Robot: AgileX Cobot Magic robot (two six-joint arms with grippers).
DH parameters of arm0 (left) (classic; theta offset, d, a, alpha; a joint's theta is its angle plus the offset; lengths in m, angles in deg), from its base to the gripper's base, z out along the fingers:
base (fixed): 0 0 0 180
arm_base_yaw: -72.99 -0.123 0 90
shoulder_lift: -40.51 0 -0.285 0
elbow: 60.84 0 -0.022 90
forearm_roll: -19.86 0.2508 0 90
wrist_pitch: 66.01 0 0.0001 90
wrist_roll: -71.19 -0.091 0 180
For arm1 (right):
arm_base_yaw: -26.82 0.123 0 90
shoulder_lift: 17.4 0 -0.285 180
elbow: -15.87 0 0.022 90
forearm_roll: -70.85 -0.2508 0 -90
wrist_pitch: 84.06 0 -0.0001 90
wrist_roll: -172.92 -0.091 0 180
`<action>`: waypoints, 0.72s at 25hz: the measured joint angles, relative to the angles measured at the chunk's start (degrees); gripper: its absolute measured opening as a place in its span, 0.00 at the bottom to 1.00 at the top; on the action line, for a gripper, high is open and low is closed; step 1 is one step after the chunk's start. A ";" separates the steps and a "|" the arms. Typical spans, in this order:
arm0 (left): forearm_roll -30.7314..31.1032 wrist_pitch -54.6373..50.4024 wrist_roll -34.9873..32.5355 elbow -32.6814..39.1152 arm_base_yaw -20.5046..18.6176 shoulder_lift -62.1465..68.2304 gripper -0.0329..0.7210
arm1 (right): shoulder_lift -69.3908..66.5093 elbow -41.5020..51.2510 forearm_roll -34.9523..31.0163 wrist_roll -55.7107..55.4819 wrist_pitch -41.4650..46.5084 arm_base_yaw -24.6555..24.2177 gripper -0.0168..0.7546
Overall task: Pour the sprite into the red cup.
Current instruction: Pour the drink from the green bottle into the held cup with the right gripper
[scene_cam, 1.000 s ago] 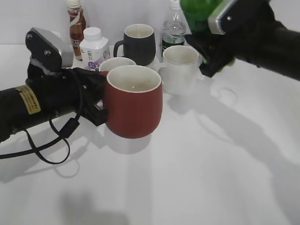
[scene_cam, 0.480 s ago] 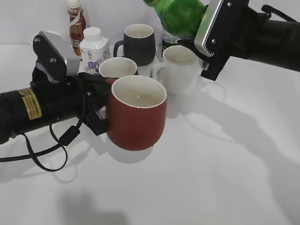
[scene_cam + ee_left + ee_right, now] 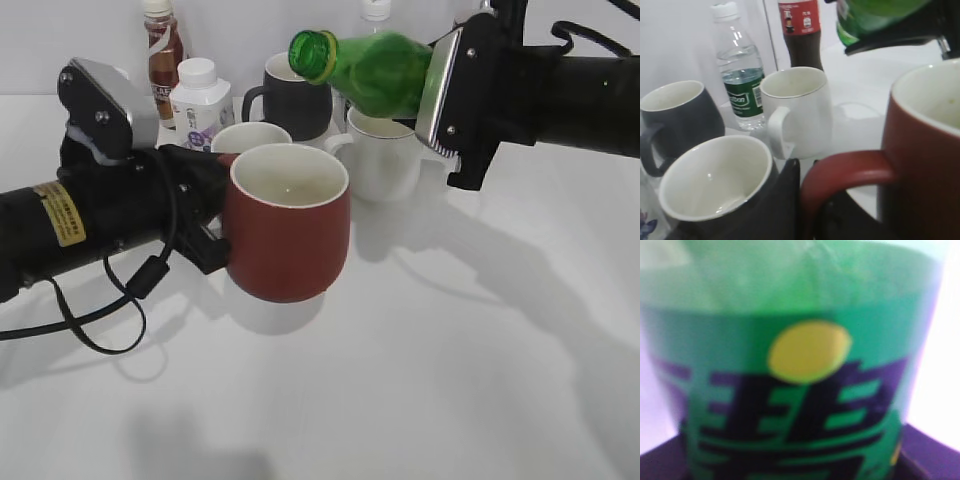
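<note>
The red cup [image 3: 286, 235], dark red with a white inside, is held off the table by its loop handle [image 3: 845, 172] in my left gripper [image 3: 205, 215], which is shut on it. My right gripper [image 3: 440, 95] is shut on the sprite [image 3: 380, 70], a green bottle with no cap. The bottle lies tilted almost level, its open mouth [image 3: 310, 52] pointing left, above and behind the cup's rim. No liquid shows leaving it. The right wrist view is filled by the bottle's green label [image 3: 800, 390]. The cup's rim also shows in the left wrist view [image 3: 925, 90].
Behind the cup stand a black mug [image 3: 250, 140], two white mugs [image 3: 385, 150], a clear water bottle [image 3: 742, 75], a cola bottle [image 3: 801, 32], a brown bottle [image 3: 163, 50] and a white bottle [image 3: 200, 100]. A black cable [image 3: 100, 310] hangs from the left arm.
The sprite bottle has tipped further over to nearly level, its mouth swinging left and down toward the red cup. The cup has stayed in the left gripper, shifting only slightly.
</note>
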 joint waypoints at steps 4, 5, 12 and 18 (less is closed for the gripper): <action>-1.02 -1.11 -3.92 0.00 -0.72 0.00 0.10 | 0.00 0.00 2.53 0.25 0.37 0.00 0.59; -1.46 -1.71 -4.66 0.00 -0.80 0.00 0.10 | 0.00 0.00 3.17 0.30 0.42 0.00 0.59; -1.94 -1.35 -5.64 0.00 -0.91 0.86 0.10 | 0.00 0.00 5.37 6.21 0.44 0.00 0.59; -0.14 1.89 -5.65 0.00 -0.91 2.69 0.10 | 0.00 0.00 5.64 9.60 0.49 0.00 0.59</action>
